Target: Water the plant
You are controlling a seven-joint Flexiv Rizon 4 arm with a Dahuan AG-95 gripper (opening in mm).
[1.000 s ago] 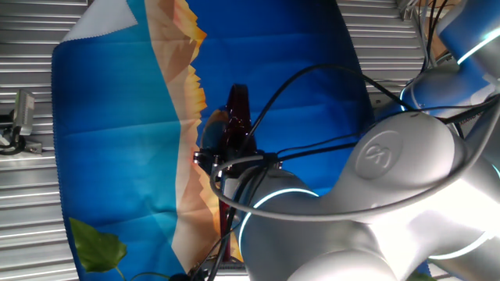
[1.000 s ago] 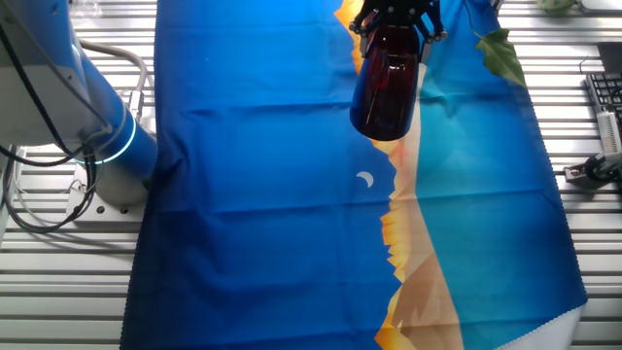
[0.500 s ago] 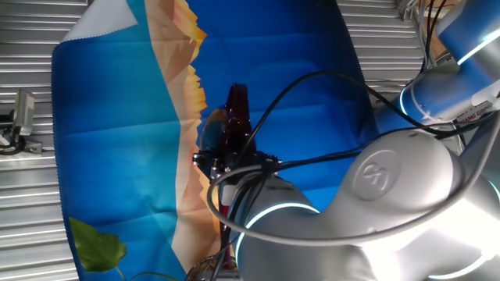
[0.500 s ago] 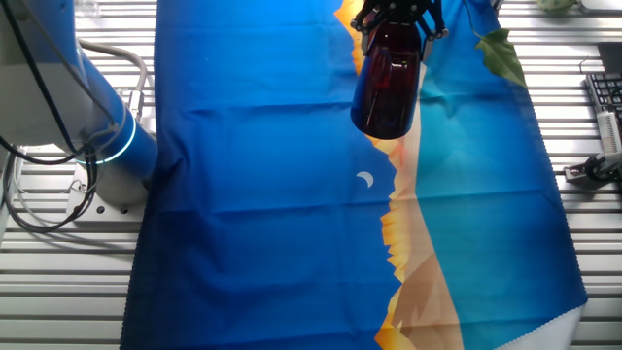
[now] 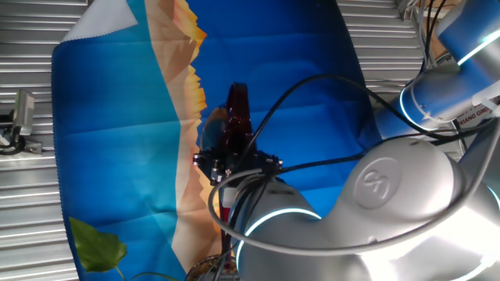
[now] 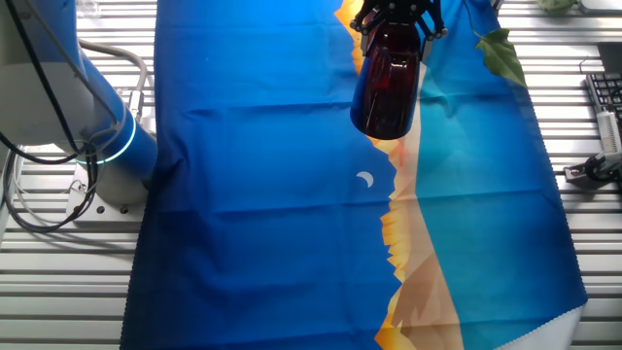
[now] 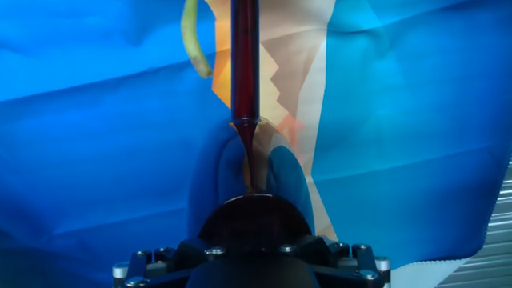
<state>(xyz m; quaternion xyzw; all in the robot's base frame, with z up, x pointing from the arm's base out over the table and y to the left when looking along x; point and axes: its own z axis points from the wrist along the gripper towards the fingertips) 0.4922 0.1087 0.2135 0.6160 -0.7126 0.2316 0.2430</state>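
A dark red long-spouted watering vessel (image 6: pixel 387 83) hangs above the blue cloth with my gripper (image 6: pixel 397 17) shut on its top end. From the opposite side the vessel (image 5: pixel 237 117) sticks out past my gripper (image 5: pixel 234 162), half hidden by the arm. In the hand view its round body (image 7: pixel 254 216) fills the bottom and its thin spout (image 7: pixel 245 60) runs straight up. Of the plant, one broad green leaf (image 6: pixel 503 53) lies to the right of the vessel. That leaf (image 5: pixel 98 246) also shows at the bottom left. A yellow-green stalk (image 7: pixel 190 40) curves left of the spout.
A blue cloth with an orange and tan mountain print (image 6: pixel 292 194) covers the slatted metal table (image 6: pixel 58 292). My arm's base (image 6: pixel 107 146) stands at its left. The grey elbow (image 5: pixel 391 195) and black cables block much of the first fixed view. A keyboard (image 6: pixel 607 107) lies at the right.
The arm's grey elbow and cables have shifted a little in the first fixed view. The vessel and gripper have hardly moved.
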